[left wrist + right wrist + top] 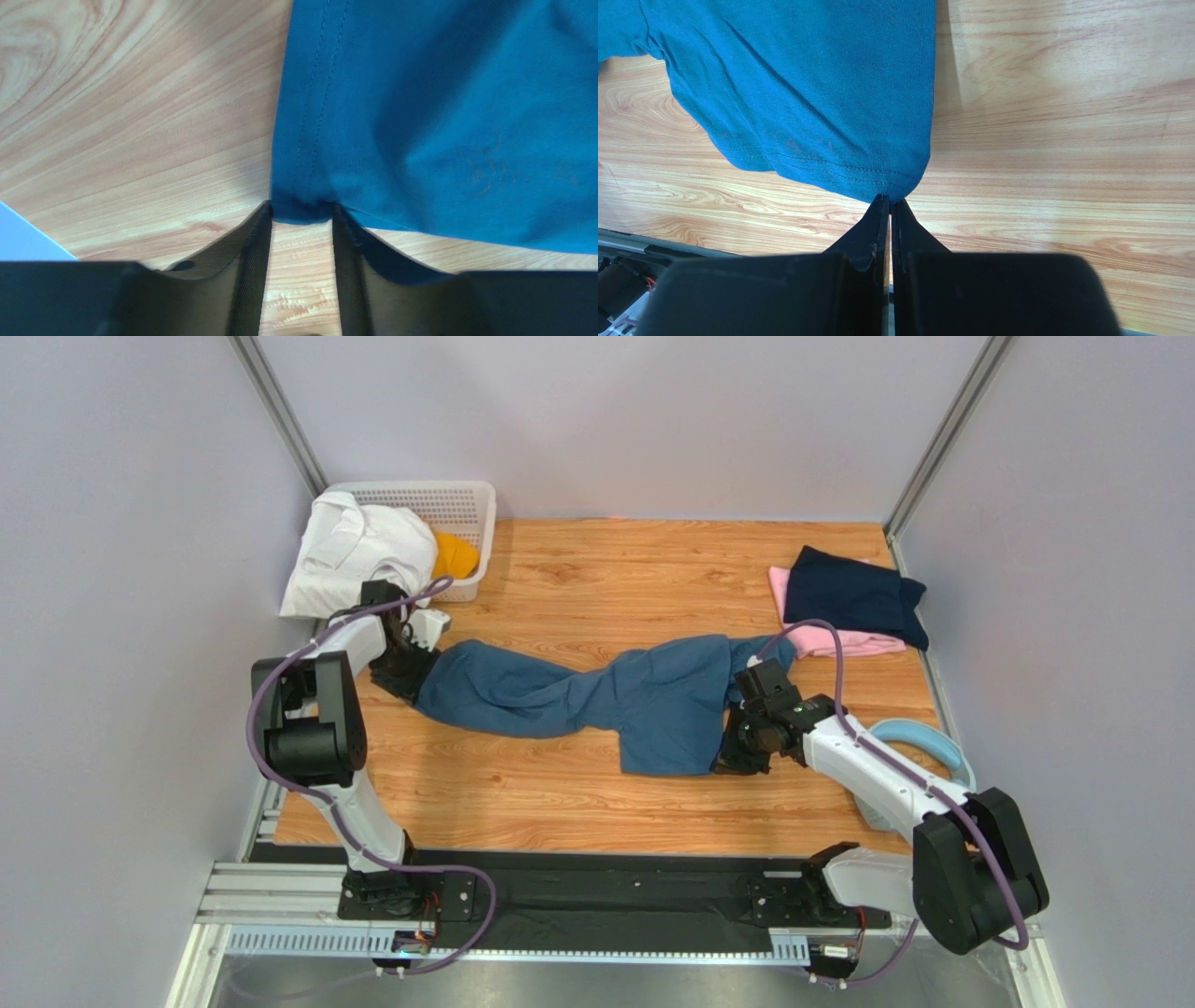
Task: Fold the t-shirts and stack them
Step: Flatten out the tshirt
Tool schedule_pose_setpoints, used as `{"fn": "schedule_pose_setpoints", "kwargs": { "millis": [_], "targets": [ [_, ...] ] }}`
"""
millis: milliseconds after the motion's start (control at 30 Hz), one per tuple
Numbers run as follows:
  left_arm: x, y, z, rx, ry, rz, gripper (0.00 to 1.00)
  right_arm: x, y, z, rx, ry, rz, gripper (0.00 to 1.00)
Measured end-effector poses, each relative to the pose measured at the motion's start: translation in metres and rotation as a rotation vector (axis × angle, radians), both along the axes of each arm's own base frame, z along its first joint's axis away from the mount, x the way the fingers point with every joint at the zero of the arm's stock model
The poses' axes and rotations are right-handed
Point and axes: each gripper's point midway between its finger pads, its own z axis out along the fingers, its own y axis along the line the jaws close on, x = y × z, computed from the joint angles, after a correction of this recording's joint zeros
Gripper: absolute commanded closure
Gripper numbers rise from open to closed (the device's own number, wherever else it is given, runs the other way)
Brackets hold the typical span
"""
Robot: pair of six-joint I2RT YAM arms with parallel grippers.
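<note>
Teal-blue t-shirt [617, 697] is lying stretched on the wooden tabletop [631, 574] between the two end effectors. The left end effector [302, 210] is closing on a bunched corner, and the right end effector [890, 203] is clamping the hem corner. The arms are probably spreading it flat. Next, it is likely calling for an even outward pull.

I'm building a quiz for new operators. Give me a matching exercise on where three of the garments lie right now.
Things:
1 teal shirt
2 navy shirt
3 orange garment

Places:
a in the basket
b spread across the middle of the table
c on top of the pink shirt

Pairs: 1b, 2c, 3a
</note>
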Motion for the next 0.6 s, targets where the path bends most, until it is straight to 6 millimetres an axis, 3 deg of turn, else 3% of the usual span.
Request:
{"fn": "schedule_pose_setpoints", "kwargs": {
  "millis": [67,133,467,600],
  "targets": [
    [0.001,-0.001,-0.001,-0.009,0.000,0.004,0.90,0.000,0.000,0.000,0.000,0.000,0.000,1.00],
    [0.001,-0.003,-0.001,-0.017,0.000,0.009,1.00,0.000,0.000,0.000,0.001,-0.001,0.000,1.00],
    [-0.001,-0.010,0.000,-0.055,0.009,-0.003,1.00,0.000,0.000,0.002,0.002,-0.004,0.000,1.00],
    [-0.001,-0.019,0.023,-0.108,0.011,-0.004,1.00,0.006,-0.001,0.027,-0.002,-0.052,0.005,1.00]
  ]
}}
